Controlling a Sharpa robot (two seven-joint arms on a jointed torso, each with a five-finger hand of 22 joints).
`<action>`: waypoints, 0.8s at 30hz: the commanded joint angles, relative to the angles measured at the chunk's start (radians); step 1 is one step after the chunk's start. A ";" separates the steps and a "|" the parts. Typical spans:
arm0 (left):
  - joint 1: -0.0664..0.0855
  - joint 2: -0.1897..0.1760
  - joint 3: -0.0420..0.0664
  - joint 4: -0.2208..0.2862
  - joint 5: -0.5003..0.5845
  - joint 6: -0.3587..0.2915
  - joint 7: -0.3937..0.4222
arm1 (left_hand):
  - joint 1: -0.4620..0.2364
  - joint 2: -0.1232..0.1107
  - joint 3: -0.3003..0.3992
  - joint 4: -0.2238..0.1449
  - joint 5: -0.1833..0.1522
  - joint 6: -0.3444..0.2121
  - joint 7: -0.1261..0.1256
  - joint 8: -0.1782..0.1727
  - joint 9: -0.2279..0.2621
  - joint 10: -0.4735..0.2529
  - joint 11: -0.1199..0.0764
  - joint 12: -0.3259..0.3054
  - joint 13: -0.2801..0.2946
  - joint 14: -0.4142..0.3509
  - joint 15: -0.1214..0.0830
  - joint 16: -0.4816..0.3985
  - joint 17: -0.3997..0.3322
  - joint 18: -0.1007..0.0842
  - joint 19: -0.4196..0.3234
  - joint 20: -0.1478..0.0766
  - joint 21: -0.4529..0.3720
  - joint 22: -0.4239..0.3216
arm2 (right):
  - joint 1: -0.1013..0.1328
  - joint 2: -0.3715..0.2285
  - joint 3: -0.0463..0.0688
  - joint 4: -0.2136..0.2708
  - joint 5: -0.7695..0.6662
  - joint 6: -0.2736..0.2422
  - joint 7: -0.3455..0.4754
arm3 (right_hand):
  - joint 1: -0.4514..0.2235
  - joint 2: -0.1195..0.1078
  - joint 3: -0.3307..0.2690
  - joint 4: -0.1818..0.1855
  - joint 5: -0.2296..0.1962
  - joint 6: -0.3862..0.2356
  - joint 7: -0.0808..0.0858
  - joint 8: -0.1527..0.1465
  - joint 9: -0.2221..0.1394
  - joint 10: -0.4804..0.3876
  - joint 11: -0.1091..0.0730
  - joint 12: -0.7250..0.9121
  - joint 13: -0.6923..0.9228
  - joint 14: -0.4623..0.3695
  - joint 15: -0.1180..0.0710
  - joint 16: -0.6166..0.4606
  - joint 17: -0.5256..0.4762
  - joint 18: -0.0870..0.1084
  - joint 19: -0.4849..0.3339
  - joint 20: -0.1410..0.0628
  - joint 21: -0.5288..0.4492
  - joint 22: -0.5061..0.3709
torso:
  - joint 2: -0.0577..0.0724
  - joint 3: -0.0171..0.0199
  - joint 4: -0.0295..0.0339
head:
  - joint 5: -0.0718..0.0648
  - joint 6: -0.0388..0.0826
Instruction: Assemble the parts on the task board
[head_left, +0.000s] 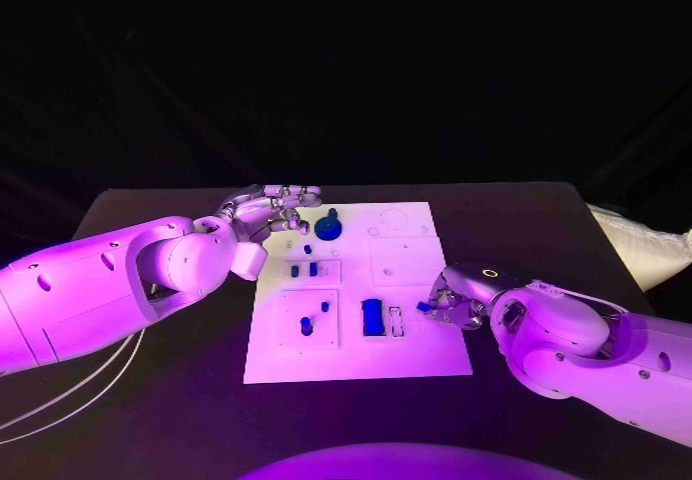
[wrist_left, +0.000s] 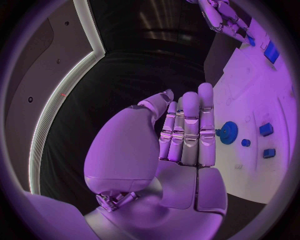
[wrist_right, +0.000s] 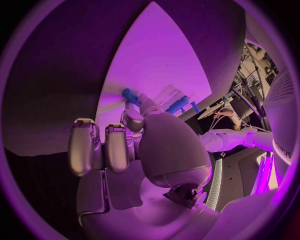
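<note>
Two glossy white arms, rounded shells with small dark screw holes: left arm (head_left: 101, 290), right arm (head_left: 606, 360). Silver segmented hands: left hand (head_left: 271, 210), right hand (head_left: 459, 300). Thin pale cables (head_left: 65, 395) lower left.

A broad, dark, matte rectangular table (head_left: 173, 400) fills the lower part of the head view, its far edge running straight across the middle of the picture. Beyond that edge the room falls away into black, with only faint folds like dark drapery visible. At the table's right edge lies a pale, quilted, cushion-like cloth (head_left: 642, 245). Two thin white cables (head_left: 72, 395) trail over the table's near left corner. In the left wrist view, a dark panelled wall carries a narrow, glowing white light strip (wrist_left: 59, 95) that bends at an angle.
</note>
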 joint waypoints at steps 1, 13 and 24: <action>0.000 0.002 0.001 0.001 -0.002 0.016 0.006 | -0.001 0.013 -0.009 -0.002 -0.004 -0.003 0.004 0.006 -0.001 -0.009 -0.003 0.009 -0.001 -0.007 -0.003 -0.001 -0.003 0.012 -0.007 0.002 -0.007 -0.003 | 0.002 -0.005 -0.004 0.014 0.167 -0.067 -0.010 | -0.013 -0.006 0.016 0.007 0.012 0.008 0.000 0.002 0.002 0.007 0.000 0.009 0.005 0.064 -0.007 0.004 0.028 -0.012 0.009 -0.001 0.006 0.004 | 0.000 -0.0011 0.0006 | 0.000 0.000; 0.000 0.003 0.000 0.002 -0.002 0.016 0.005 | -0.001 0.013 -0.009 -0.002 -0.004 -0.003 0.004 0.006 -0.001 -0.009 -0.003 0.009 -0.001 -0.007 -0.003 -0.001 -0.003 0.012 -0.007 0.002 -0.007 -0.003 | 0.012 0.005 -0.003 0.031 0.309 -0.083 -0.004 | -0.047 -0.028 0.050 0.032 0.045 0.013 -0.001 0.001 0.004 0.015 -0.001 0.020 0.014 0.065 -0.008 0.009 0.035 -0.013 0.013 -0.002 0.009 0.011 | -0.001 -0.0016 -0.0004 | 0.001 -0.003; 0.000 0.003 0.000 0.003 -0.002 0.017 0.004 | -0.001 0.013 -0.009 -0.002 -0.004 -0.003 0.004 0.006 -0.001 -0.009 -0.003 0.009 -0.001 -0.007 -0.003 -0.001 -0.003 0.012 -0.007 0.002 -0.007 -0.003 | 0.012 0.037 -0.003 0.027 0.346 -0.087 -0.006 | -0.096 -0.048 0.057 0.065 0.119 0.025 -0.003 0.004 0.011 0.025 -0.002 0.039 0.027 0.067 -0.009 0.014 0.043 -0.015 0.017 -0.003 0.014 0.019 | 0.000 -0.0014 -0.0001 | 0.003 -0.002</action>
